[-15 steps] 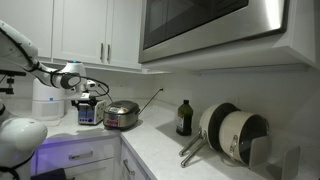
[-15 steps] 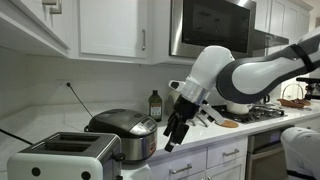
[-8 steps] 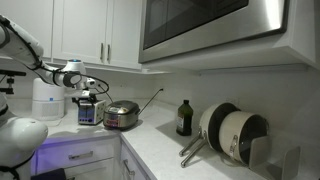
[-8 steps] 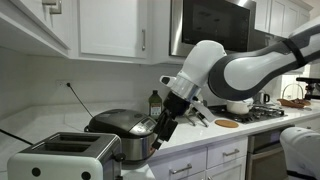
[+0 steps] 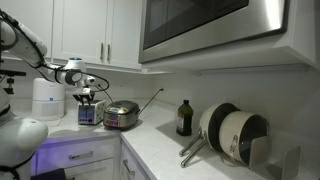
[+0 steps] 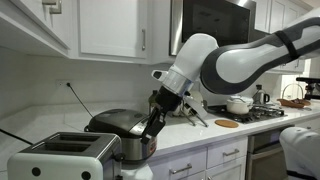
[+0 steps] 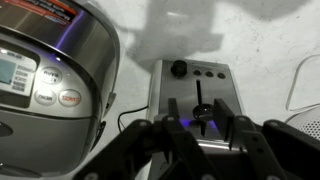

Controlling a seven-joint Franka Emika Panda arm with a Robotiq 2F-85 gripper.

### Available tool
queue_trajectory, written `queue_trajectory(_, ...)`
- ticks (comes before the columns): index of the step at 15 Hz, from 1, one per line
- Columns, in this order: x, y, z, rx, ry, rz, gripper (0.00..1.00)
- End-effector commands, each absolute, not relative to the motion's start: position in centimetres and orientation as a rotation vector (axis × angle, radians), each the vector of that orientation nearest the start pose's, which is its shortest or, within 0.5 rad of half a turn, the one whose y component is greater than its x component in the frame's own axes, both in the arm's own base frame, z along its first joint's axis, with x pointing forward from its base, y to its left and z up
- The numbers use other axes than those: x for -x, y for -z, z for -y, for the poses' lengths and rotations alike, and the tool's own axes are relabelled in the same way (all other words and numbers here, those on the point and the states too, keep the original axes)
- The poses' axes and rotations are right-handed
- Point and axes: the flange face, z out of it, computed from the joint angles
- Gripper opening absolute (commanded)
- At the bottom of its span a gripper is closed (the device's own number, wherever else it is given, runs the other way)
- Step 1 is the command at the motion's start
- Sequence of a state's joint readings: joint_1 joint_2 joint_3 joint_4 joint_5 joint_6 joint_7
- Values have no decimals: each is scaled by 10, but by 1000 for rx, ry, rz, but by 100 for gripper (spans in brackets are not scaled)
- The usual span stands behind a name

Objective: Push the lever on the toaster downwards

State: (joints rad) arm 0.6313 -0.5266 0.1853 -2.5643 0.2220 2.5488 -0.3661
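Note:
The toaster (image 7: 195, 90) stands with its silver end face towards the wrist view, a dial and several buttons along the top of that face. Its lever (image 7: 202, 110) is a small knob in a vertical slot. My gripper (image 7: 200, 116) hangs above and in front of that face, with one fingertip either side of the knob. The jaws stand partly apart, with a gap showing on each side of the knob. In both exterior views the silver toaster (image 5: 88, 113) (image 6: 62, 156) sits on the counter. The gripper (image 5: 86, 98) (image 6: 150, 124) points down at it.
A round steel cooker (image 7: 50, 60) (image 6: 125, 133) (image 5: 121, 114) stands close beside the toaster, and a black cable (image 7: 118, 122) lies between them. A white cylindrical appliance (image 5: 46, 98) is behind. A dark bottle (image 5: 184, 117) and stacked pans (image 5: 232, 135) sit farther along the counter.
The arm has swung across the cooker towards the toaster. The jaws have narrowed from wide open.

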Motion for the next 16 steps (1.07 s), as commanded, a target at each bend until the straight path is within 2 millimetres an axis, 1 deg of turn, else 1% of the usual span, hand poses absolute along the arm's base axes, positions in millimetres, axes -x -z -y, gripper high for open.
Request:
queue_trajectory(1, -292, -498, -326, 2484, 717, 1412, 13)
queue_trajectory(2, -291, -497, -328, 2479, 715, 1417, 5)
queue_trajectory(3, -292, -496, -331, 2474, 712, 1423, 1)
queue_trajectory(4, -293, -494, -334, 2470, 707, 1428, 0)
queue_trajectory(9, -297, -485, -355, 2448, 689, 1458, 0)
queue_trajectory(16, -309, -475, -385, 2422, 680, 1489, 0)
